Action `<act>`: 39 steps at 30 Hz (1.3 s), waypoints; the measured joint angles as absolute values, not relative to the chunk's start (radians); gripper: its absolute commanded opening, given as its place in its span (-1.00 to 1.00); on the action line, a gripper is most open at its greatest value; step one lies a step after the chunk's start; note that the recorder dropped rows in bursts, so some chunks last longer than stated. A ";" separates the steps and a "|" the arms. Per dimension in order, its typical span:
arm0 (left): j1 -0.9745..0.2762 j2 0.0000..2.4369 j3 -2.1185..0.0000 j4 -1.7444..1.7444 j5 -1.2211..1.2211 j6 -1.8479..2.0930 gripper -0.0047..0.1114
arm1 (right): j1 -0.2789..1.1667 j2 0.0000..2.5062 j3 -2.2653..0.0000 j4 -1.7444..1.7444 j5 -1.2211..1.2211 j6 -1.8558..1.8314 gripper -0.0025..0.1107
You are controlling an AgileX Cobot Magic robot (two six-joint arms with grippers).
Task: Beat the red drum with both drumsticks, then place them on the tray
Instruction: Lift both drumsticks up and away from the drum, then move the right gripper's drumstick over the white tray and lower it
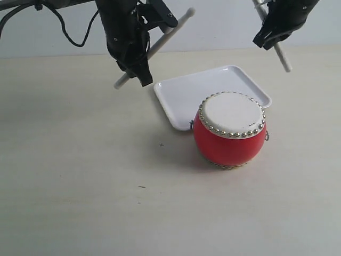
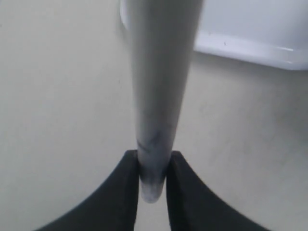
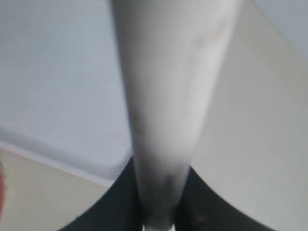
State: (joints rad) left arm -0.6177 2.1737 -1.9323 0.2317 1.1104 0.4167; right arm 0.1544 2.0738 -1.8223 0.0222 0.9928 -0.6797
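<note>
The red drum (image 1: 230, 129) stands on the table, its off-white skin up, touching the front edge of the white tray (image 1: 184, 93) behind it. My left gripper (image 1: 139, 66) hangs above the table left of the tray, shut on one pale drumstick (image 1: 170, 33) that slants up to the right. In the left wrist view that drumstick (image 2: 161, 86) sits between the black fingers (image 2: 127, 192), with the tray's rim (image 2: 250, 48) beyond. My right gripper (image 1: 269, 38) is raised at the top right, shut on the other drumstick (image 1: 282, 58); this drumstick (image 3: 168, 106) fills the right wrist view.
A pale beige tabletop (image 1: 80, 176) spreads left of and in front of the drum. A light wall (image 1: 224, 26) runs behind the table. Black cables (image 1: 64, 24) trail from the left arm at the top left.
</note>
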 measured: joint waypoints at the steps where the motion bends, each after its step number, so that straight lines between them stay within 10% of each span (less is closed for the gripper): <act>1: -0.618 2.174 -1.932 0.235 1.123 0.402 -0.92 | 0.164 2.082 -1.843 0.000 0.995 -0.720 -0.96; 39: -0.539 2.009 -1.893 0.169 1.224 0.235 -0.92 | 0.324 2.447 -2.059 -0.066 0.804 -1.431 -0.96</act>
State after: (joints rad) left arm -0.5389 2.0088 -1.8926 0.1693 1.2239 0.2355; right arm 0.3242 2.4466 -2.0586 -0.0663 0.8041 -1.4309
